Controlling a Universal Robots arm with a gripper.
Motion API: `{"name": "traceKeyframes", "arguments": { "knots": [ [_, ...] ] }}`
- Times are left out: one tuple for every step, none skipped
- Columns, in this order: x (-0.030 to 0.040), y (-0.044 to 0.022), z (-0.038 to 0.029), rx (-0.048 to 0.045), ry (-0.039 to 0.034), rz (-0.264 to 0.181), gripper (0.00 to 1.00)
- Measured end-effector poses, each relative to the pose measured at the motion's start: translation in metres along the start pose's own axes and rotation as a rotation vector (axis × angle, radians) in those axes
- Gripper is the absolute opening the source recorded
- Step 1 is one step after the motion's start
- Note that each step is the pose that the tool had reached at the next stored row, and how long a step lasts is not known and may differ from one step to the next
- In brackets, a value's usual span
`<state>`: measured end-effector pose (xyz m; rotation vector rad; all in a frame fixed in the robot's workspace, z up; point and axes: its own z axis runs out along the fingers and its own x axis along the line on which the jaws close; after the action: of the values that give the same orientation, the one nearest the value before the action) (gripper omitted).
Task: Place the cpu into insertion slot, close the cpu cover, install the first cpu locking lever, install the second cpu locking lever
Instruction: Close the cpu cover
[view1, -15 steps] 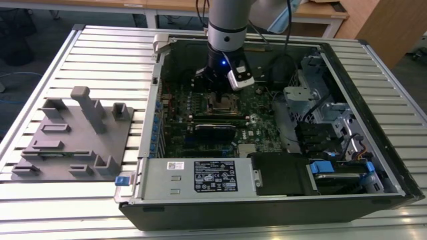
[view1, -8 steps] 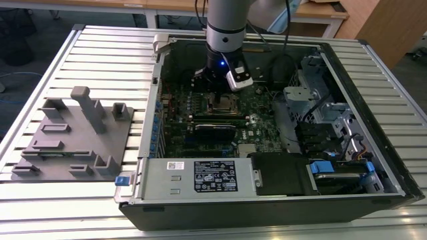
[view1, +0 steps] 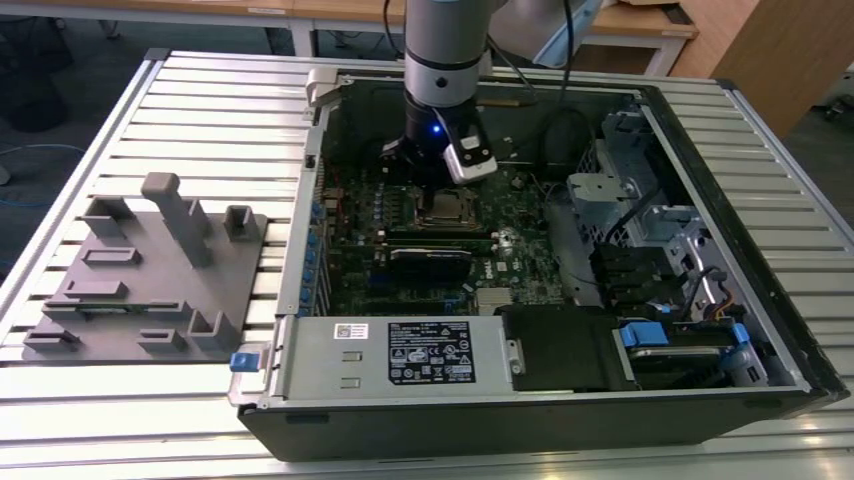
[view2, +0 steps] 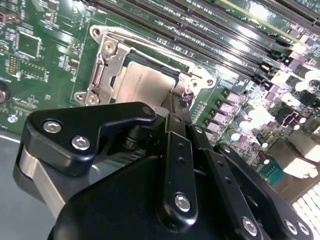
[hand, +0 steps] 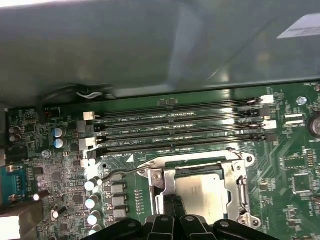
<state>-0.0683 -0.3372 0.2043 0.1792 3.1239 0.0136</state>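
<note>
Exterior view: the arm (view1: 447, 50) is cut off by the picture's top edge. The gripper (view1: 427, 170) stands over the socket (view1: 454, 212) and hides part of its rim. The chip is small here but can be made out. Second wrist view: the gripper's black body covers part of the chip (view2: 145, 82) and one side of the cover (view2: 102, 62). First wrist view: the chip's edge is lost behind the gripper. The thin wire lever (hand: 125, 171) cannot be judged latched or free. The grey case wall (hand: 160, 45) is blurred.
</note>
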Motion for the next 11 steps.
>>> {"name": "traceKeyframes", "arguments": {
  "knots": [
    [0.0003, 0.0000, 0.0011, -0.0001, 0.0000, 0.000, 0.11],
    [0.0004, -0.0001, 0.0014, -0.0001, -0.0001, 0.000, 0.11],
    [0.0006, -0.0001, 0.0014, 0.0000, 0.0000, 0.000, 0.11],
    [0.0009, -0.0001, 0.0014, 0.0001, 0.0000, 0.000, 0.11],
    [0.0014, -0.0001, 0.0014, -0.0001, -0.0001, 0.000, 0.11],
    [0.0022, -0.0003, 0.0014, -0.0001, -0.0002, 0.000, 0.11],
    [0.0032, -0.0004, 0.0015, -0.0002, -0.0006, 0.000, 0.11],
    [0.0043, -0.0005, 0.0014, -0.0002, -0.0009, 0.000, 0.11],
    [0.0052, -0.0006, 0.0015, -0.0003, -0.0013, 0.000, 0.11],
    [0.0057, -0.0006, 0.0017, -0.0004, -0.0016, 0.000, 0.11],
    [0.0059, -0.0006, 0.0022, -0.0004, -0.0019, 0.000, 0.11]
  ]
}}
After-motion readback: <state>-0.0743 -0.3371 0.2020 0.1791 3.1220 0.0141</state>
